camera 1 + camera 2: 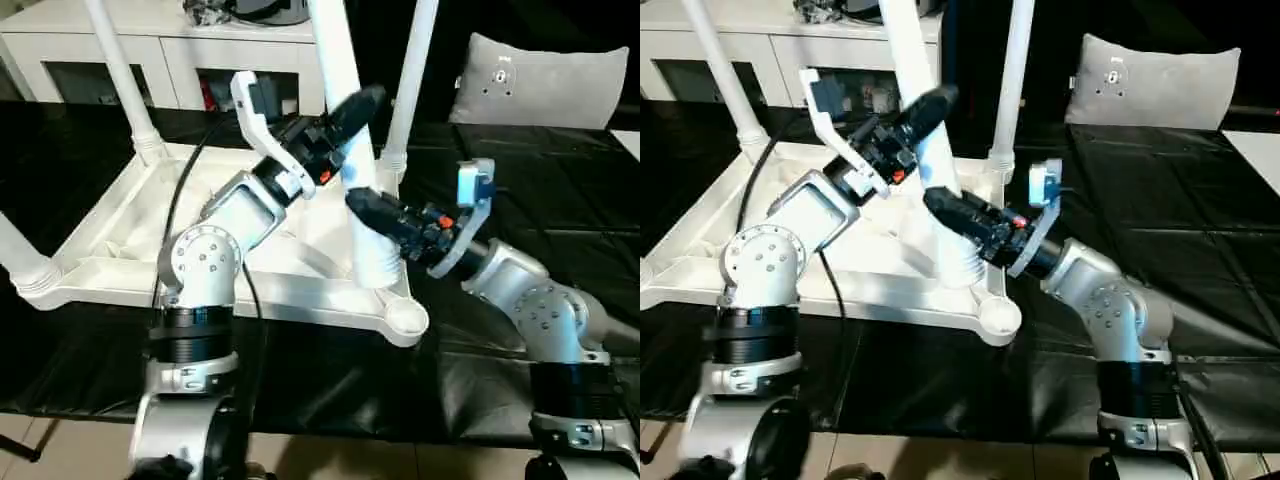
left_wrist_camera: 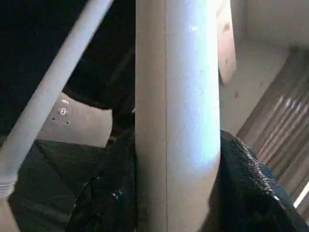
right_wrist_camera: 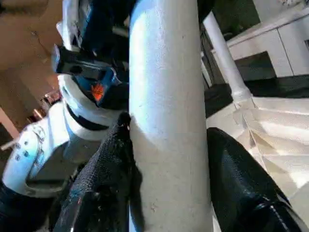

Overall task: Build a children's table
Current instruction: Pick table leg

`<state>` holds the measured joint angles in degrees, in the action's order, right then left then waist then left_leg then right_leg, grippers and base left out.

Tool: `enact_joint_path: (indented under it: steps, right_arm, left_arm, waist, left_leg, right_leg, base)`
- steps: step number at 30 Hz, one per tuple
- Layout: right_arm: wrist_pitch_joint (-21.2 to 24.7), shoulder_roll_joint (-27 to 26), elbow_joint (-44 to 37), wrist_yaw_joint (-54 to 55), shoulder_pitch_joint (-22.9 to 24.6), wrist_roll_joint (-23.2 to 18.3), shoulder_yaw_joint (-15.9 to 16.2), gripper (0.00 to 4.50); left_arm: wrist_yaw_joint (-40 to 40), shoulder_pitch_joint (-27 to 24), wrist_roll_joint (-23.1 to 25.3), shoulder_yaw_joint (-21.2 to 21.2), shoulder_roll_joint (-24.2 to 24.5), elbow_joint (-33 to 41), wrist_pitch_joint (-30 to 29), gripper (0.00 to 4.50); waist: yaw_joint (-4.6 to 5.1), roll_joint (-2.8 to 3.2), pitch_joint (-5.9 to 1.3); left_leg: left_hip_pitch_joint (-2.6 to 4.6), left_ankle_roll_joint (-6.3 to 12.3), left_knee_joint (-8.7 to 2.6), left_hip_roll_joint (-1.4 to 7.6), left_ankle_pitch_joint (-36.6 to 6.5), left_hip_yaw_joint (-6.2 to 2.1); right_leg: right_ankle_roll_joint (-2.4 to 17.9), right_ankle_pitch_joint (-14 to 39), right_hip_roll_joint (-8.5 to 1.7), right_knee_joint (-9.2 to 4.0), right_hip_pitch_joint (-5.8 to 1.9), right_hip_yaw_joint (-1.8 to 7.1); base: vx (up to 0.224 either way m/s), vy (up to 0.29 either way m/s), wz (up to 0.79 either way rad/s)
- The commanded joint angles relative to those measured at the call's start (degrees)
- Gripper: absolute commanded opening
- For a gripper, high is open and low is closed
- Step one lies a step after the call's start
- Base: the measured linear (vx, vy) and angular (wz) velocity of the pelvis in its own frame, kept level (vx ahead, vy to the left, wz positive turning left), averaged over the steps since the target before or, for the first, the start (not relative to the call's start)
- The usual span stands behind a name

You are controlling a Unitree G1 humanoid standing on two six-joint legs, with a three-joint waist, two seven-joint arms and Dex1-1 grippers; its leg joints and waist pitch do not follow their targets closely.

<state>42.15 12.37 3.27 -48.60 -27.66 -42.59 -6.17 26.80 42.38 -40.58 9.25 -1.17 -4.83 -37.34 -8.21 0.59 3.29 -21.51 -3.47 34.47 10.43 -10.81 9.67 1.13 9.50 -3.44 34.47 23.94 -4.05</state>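
White plastic throughout: the children's table (image 1: pixel 120 250) lies upside down on a black-covered bench (image 1: pixel 560 200), ribbed underside up, and the robot holds one leg (image 1: pixel 345 130) of it in both tools. The left tool (image 1: pixel 352 112) is clamped on this leg high up, its black fingers (image 2: pixel 251 188) pressed to either side of the tube in the left wrist view. Just below it, the right tool (image 1: pixel 368 205) grips the same leg lower down, one finger (image 3: pixel 104 169) on each flank in the right wrist view. The leg's ridged foot end stands on the tabletop frame beneath the right tool, just inward of the open round corner socket (image 1: pixel 405 318) nearest the robot; whether it rests on anything there is hard to tell. The leg's upper end is cut off by the frame edge.

Beyond the left tool, two more legs (image 1: pixel 120 75) rise from the far sockets, their tops also cut off. A fourth (image 1: pixel 20 255) pokes in at the near left corner, mostly out of frame. Behind the right tool a grey cushion (image 1: pixel 545 80) leans; behind the left, a white cabinet (image 1: pixel 120 50) is partly hidden by the legs.
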Motion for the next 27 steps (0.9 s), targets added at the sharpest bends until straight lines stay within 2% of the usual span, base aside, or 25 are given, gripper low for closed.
enact_joint_path:
  steps: [1, 3, 4, 6, 7, 8, 9, 10, 12, 13, 14, 15, 16, 19, 27]
  right_arm:
    - [-0.9, 1.3, 0.4, 1.6, -0.9, 1.7, 0.0, 1.84]
    - [-0.4, 2.0, 0.9, 1.3, -1.2, 2.5, 0.8, 1.84]
    - [-0.3, 2.4, 1.2, 1.1, -1.3, 2.9, 1.2, 2.4]
    - [-0.4, 3.1, 1.6, 0.6, -1.5, 3.4, 1.7, 2.54]
    - [-0.7, 4.0, 1.8, -0.4, -1.7, 4.0, 2.2, 2.61]
    - [-0.8, 5.0, 2.0, -1.4, -2.0, 4.3, 2.5, 2.61]
    - [-0.9, 5.6, 2.1, -2.0, -2.2, 4.5, 2.7, 2.76]
    - [-0.8, 7.0, 2.1, -3.6, -2.5, 4.7, 3.1, 3.0]
    - [-0.9, 10.7, 2.3, -7.9, -3.0, 5.6, 4.9, 3.01]
    - [-0.9, 10.7, 2.3, -7.9, -3.0, 5.6, 4.9, 3.01]
    - [-1.2, 12.7, 2.3, -10.2, -3.2, 6.3, 6.2, 3.25]
    - [-1.2, 12.7, 2.3, -10.2, -3.2, 6.3, 6.2, 3.39]
    - [-1.9, 14.7, 2.8, -12.8, -3.5, 7.7, 7.8, 3.44]
    - [-3.5, 16.3, 3.4, -15.0, -3.7, 9.3, 9.4, 3.75]
    - [-4.8, 16.7, 4.1, -19.6, -3.5, 9.8, 12.4, 3.84]
  left_arm:
    - [1.1, -0.8, 3.1, -3.2, 1.1, 1.1, 0.2, 1.78]
    - [3.0, -1.0, 4.1, -4.7, 2.2, 1.8, 1.3, 1.78]
    - [3.9, -1.1, 4.4, -5.2, 2.7, 2.1, 1.6, 1.78]
    - [5.3, -1.1, 4.6, -6.0, 3.4, 2.4, 2.0, 1.78]
    - [6.1, -1.2, 4.4, -6.5, 3.7, 2.6, 2.1, 1.78]
    - [7.1, -1.3, 4.2, -6.9, 4.0, 2.8, 2.2, 1.78]
    - [7.7, -1.4, 4.1, -7.3, 4.2, 2.9, 2.4, 1.78]
    - [9.1, -1.6, 4.1, -7.9, 4.6, 3.4, 2.6, 1.78]
    - [11.9, -2.1, 4.0, -9.3, 5.4, 4.1, 3.0, 1.78]
    - [11.9, -2.1, 4.0, -9.3, 5.4, 4.1, 3.0, 1.78]
    - [13.0, -2.2, 3.9, -9.7, 5.7, 4.2, 3.2, 1.78]
    - [13.0, -2.2, 3.9, -9.7, 5.7, 4.2, 3.2, 1.78]
    - [14.0, -2.4, 4.1, -10.2, 5.9, 4.2, 3.6, 1.78]
    - [15.1, -2.7, 4.0, -10.9, 6.3, 4.6, 3.7, 1.78]
    - [17.2, -3.7, 3.2, -11.9, 6.4, 6.4, 3.4, 1.78]
  waist:
    - [-0.06, -0.93, -4.2]
    - [-0.05, -0.99, -4.21]
    - [-0.05, -0.97, -4.24]
    - [0.01, -0.96, -4.25]
    - [-0.06, -0.45, -4.25]
    - [0.05, -0.75, -4.25]
    - [-0.06, -0.82, -4.26]
    - [0.05, -1.2, -4.21]
    - [-0.15, -1.06, -4.2]
    - [-0.19, -1.05, -4.27]
    - [-0.16, -1.09, -4.2]
    - [-0.19, -1.14, -4.24]
    - [-0.15, -1.16, -4.22]
    - [-0.1, -1.35, -4.25]
    - [0.06, -1.27, -4.35]
  left_leg:
    - [0.24, 1.55, -3.76, 2.13, -5.4, -0.62]
    - [0.24, 1.62, -3.73, 2.12, -5.0, -0.6]
    - [0.26, 1.61, -3.71, 2.13, -4.9, -0.61]
    - [0.27, 1.48, -3.75, 2.22, -4.7, -0.63]
    - [0.32, 1.35, -3.75, 2.24, -5.0, -0.69]
    - [0.34, 1.27, -3.65, 2.13, -5.3, -0.52]
    - [0.25, 1.37, -3.63, 2.04, -5.3, -0.53]
    - [0.28, 1.55, -3.62, 2.08, -5.5, -0.44]
    - [0.31, 1.96, -3.51, 2.15, -5.0, -0.44]
    - [0.28, 1.99, -3.46, 2.17, -5.0, -0.43]
    - [0.18, 2.13, -3.46, 2.12, -5.0, -0.42]
    - [0.22, 2.22, -3.43, 2.1, -4.9, -0.45]
    - [0.18, 2.48, -3.37, 2.09, -4.9, -0.42]
    - [0.09, 2.75, -3.28, 2.06, -4.8, -0.41]
    - [0.24, 3.49, -3.16, 2.25, -4.6, -0.43]
  right_leg:
    - [5.1, 17.5, -4.55, -4.52, -3.69, 2.6]
    - [5.6, 16.5, -4.5, -4.35, -3.68, 2.6]
    - [5.6, 16.5, -4.52, -4.34, -3.68, 2.6]
    - [5.6, 16.5, -4.55, -4.26, -3.62, 2.66]
    - [5.8, 16.4, -4.55, -4.2, -3.55, 2.64]
    - [5.8, 16.3, -4.46, -4.33, -3.66, 2.65]
    - [5.9, 16.4, -4.53, -4.32, -3.88, 2.63]
    - [6.0, 16.4, -4.48, -4.38, -3.78, 2.67]
    - [6.4, 15.9, -4.44, -4.19, -3.77, 2.7]
    - [6.5, 15.7, -4.52, -4.1, -3.86, 2.73]
    - [6.6, 15.6, -4.51, -4.13, -3.88, 2.73]
    - [6.7, 15.7, -4.47, -4.12, -3.93, 2.65]
    - [6.9, 15.7, -4.49, -4.13, -3.92, 2.65]
    - [6.9, 16.6, -4.5, -4.17, -3.98, 2.6]
    - [8.6, 15.2, -4.4, -3.91, -3.89, 2.56]
  base:
    - [0.0, 0.0, 0.0]
    - [0.0, 0.0, 0.0]
    - [0.0, 0.0, 0.0]
    - [0.0, 0.0, 0.0]
    - [0.0, 0.0, 0.0]
    - [0.0, 0.0, 0.0]
    - [0.0, 0.0, 0.0]
    - [0.0, 0.0, 0.0]
    - [0.0, 0.0, 0.0]
    - [0.0, 0.0, 0.0]
    - [0.0, 0.0, 0.0]
    - [0.0, 0.0, 0.0]
    - [0.0, 0.0, 0.0]
    - [0.0, 0.0, 0.0]
    - [0.0, 0.0, 0.0]
